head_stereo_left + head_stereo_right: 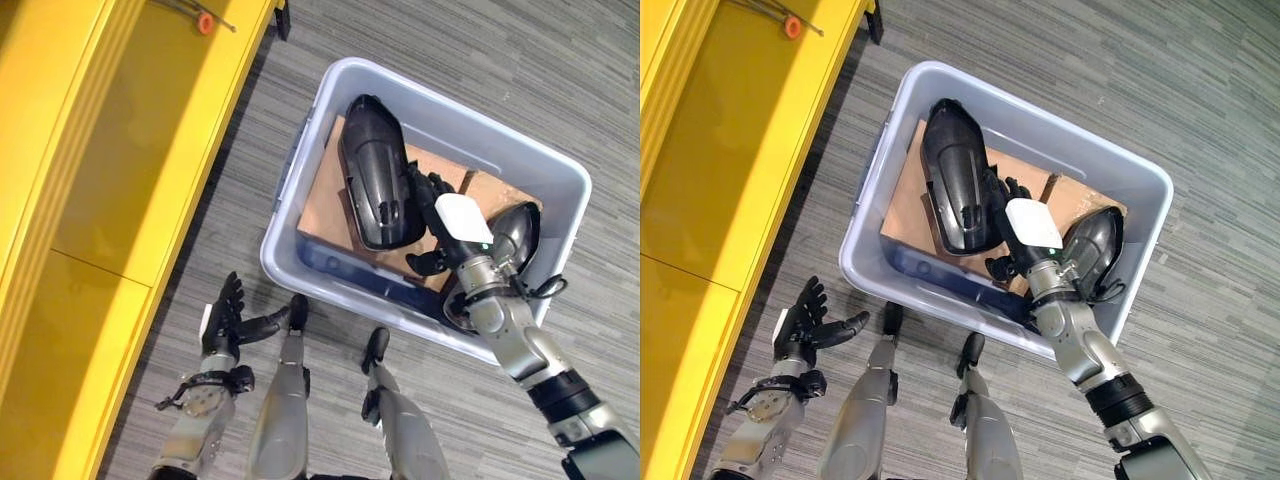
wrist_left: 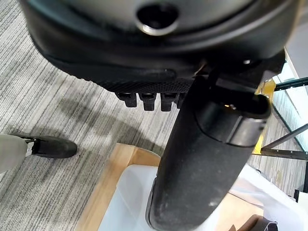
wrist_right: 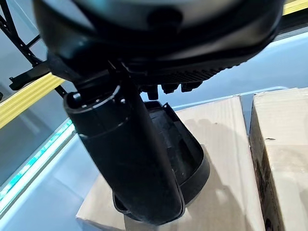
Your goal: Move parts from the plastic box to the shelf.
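Fingers of your right hand (image 1: 445, 225) are spread beside the black part (image 1: 375, 175) lying on cardboard in the plastic box (image 1: 560, 175); curl them fully round before lifting toward the yellow shelf (image 1: 120, 150), left hand (image 1: 222, 320) relaxed.

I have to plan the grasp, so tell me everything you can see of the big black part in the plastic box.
The long glossy black moulded shell looks like hard plastic, rounded at its far end, with ribs and small recesses on its upper face. It lies tilted on brown cardboard pieces inside the pale grey plastic box. The right hand sits against its near end, fingers spread beside it; no closed grip shows.
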`<state>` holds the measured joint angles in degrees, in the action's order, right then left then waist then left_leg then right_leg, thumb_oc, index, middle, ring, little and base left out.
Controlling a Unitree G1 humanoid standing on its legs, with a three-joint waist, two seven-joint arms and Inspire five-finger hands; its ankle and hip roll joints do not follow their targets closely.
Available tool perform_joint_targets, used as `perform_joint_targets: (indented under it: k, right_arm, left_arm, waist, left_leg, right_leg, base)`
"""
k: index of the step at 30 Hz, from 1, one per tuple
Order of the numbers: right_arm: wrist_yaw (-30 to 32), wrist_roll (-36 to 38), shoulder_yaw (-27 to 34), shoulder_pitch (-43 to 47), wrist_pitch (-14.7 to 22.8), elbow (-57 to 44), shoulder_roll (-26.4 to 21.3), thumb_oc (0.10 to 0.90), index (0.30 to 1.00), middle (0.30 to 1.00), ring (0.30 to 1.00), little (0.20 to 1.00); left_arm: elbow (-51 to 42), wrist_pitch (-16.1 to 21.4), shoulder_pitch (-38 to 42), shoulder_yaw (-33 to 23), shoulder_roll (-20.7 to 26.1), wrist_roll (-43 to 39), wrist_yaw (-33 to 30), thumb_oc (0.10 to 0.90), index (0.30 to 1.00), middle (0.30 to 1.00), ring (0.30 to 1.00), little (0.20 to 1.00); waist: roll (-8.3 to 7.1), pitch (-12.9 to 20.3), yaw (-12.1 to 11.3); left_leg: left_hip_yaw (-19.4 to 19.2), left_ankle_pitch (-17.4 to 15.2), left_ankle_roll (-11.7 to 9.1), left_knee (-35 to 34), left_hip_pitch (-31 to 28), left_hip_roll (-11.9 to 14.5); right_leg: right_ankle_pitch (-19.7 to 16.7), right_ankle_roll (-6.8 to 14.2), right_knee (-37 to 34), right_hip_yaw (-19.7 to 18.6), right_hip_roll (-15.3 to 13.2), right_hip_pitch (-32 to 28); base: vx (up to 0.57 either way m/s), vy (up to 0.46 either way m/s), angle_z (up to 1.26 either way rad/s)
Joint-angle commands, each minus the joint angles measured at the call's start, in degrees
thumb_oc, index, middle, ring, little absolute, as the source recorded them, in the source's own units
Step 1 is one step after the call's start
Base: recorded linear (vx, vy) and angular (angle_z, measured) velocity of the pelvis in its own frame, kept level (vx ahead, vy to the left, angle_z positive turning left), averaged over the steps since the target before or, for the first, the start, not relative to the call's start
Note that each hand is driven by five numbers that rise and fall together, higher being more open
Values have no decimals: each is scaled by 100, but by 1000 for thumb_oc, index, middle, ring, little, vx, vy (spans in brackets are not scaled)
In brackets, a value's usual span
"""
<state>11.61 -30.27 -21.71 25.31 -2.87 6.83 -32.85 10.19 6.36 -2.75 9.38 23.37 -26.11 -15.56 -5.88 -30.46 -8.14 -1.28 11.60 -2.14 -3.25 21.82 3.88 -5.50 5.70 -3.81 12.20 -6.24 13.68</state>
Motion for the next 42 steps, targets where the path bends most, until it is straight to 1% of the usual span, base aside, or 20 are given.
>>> perform_joint_targets:
  k: [1,10,15,21,22,23,24,27,28,29,31,33,34,35,36,40,42]
  right_arm:
    - [128,-82,-81,493,293,-427,-174,900,1000,1000,1000,1000]
    - [-49,-373,-551,684,296,-84,-3,900,1000,1000,1000,1000]
    - [-49,-386,-822,767,240,420,211,900,1000,1000,1000,1000]
    - [47,-551,-1074,1001,149,1001,367,900,1000,1000,1000,1000]
    - [97,-756,-1159,1139,58,1221,386,900,1000,1000,1000,1000]
    - [106,-760,-1166,1154,60,1238,393,900,1000,1000,1000,1000]
    - [230,-921,-1263,1337,-21,1607,451,900,1000,1000,1000,1000]
    - [445,-1166,-1363,1637,-208,2163,510,900,1000,1000,1000,1000]
    - [524,-1161,-1315,1653,-276,2334,541,900,1000,1000,1000,1000]
    - [559,-1205,-1321,1738,-340,2503,560,900,1000,1000,1000,1000]
    - [573,-1202,-1327,1759,-336,2526,568,900,1000,1000,1000,1000]
    - [716,-1129,-1352,1884,-486,3194,688,900,1000,1000,1000,1000]
    - [652,-1122,-1459,1935,-495,3459,805,602,583,583,583,583]
    - [671,-1101,-1471,1938,-495,3526,841,400,300,300,300,300]
    - [671,-1101,-1471,1938,-495,3526,841,400,300,300,300,300]
    - [585,-936,-1528,1705,-467,3797,1105,400,300,300,300,300]
    - [574,-818,-1509,1532,-436,3727,1201,400,300,300,300,300]
  left_arm:
    - [-550,358,-252,-174,28,165,-44,900,1000,1000,1000,1000]
    - [-525,381,-217,-100,17,176,-36,900,1000,1000,1000,1000]
    - [-515,411,-160,-33,37,164,-48,900,1000,1000,1000,1000]
    - [-491,448,-98,76,40,174,-53,900,1000,1000,1000,1000]
    - [-492,456,-87,137,44,143,-52,900,1000,1000,1000,1000]
    - [-490,457,-81,133,43,142,-52,900,1000,1000,1000,1000]
    - [-531,502,-82,198,52,115,-61,900,1000,1000,1000,1000]
    - [-552,548,-61,275,69,68,-97,900,1000,1000,1000,1000]
    - [-560,564,-87,303,72,62,-109,900,1000,1000,1000,1000]
    - [-561,560,-46,332,80,54,-111,900,1000,1000,1000,1000]
    - [-557,560,-34,329,80,54,-111,900,1000,1000,1000,1000]
    - [-530,585,17,416,75,21,-104,900,1000,1000,1000,1000]
    - [-517,581,54,457,70,10,-89,900,1000,1000,1000,1000]
    - [-522,577,56,463,65,15,-86,900,1000,1000,1000,1000]
    - [-522,577,56,463,65,15,-86,900,1000,1000,1000,1000]
    - [-489,550,73,480,35,39,-60,900,1000,1000,1000,1000]
    - [-483,535,91,471,16,38,-69,900,1000,1000,1000,1000]
  waist:
    - [-107,67,0]
    - [-90,67,-33]
    - [-109,67,-46]
    - [-84,67,-87]
    - [-53,67,-102]
    - [-53,67,-96]
    - [-10,67,-107]
    - [44,67,-128]
    - [73,67,-134]
    - [98,67,-136]
    - [97,67,-134]
    - [177,67,-147]
    - [206,67,-152]
    - [212,67,-153]
    - [212,67,-153]
    - [237,67,-155]
    - [240,67,-149]
  left_leg:
    - [252,-621,-85,530,-70,154]
    - [287,-604,-82,535,52,138]
    - [304,-590,-82,547,177,133]
    - [347,-586,-80,602,367,126]
    - [362,-593,-78,645,471,117]
    - [365,-597,-78,658,486,117]
    - [387,-626,-71,763,630,99]
    - [414,-694,-60,969,879,72]
    - [414,-748,-59,1027,917,74]
    - [424,-724,-49,1062,1016,52]
    - [427,-734,-49,1087,1043,52]
    - [447,-783,-44,1194,1204,41]
    - [461,-768,-42,1194,1255,29]
    - [460,-763,-41,1189,1257,28]
    - [460,-763,-41,1189,1257,28]
    - [472,-736,-35,1123,1194,27]
    - [468,-721,-35,1071,1115,33]
  right_leg:
    - [-45,192,579,212,-427,279]
    - [-55,190,593,261,-418,382]
    - [-75,186,607,266,-411,486]
    - [-78,179,633,295,-400,637]
    - [-69,171,670,308,-402,705]
    - [-67,170,679,310,-403,716]
    - [-53,156,747,316,-410,837]
    - [-25,135,898,323,-413,1039]
    - [14,128,962,312,-410,1086]
    - [0,118,994,312,-418,1181]
    - [6,117,1013,310,-420,1204]
    - [66,100,1162,314,-444,1374]
    - [68,98,1184,315,-448,1429]
    - [63,97,1184,315,-450,1440]
    - [63,97,1184,315,-450,1440]
    - [62,100,1197,342,-463,1423]
    - [69,105,1196,345,-464,1379]
  base:
    - [0,0,0]
    - [0,0,0]
    - [0,0,0]
    - [0,0,0]
    - [0,0,0]
    - [-39,-2,1]
    - [-31,0,4]
    - [-31,7,6]
    - [-38,23,2]
    - [0,0,0]
    - [0,0,0]
    - [-19,12,2]
    - [-30,17,5]
    - [-17,12,6]
    - [-3,6,3]
    - [-1,2,1]
    - [0,0,0]
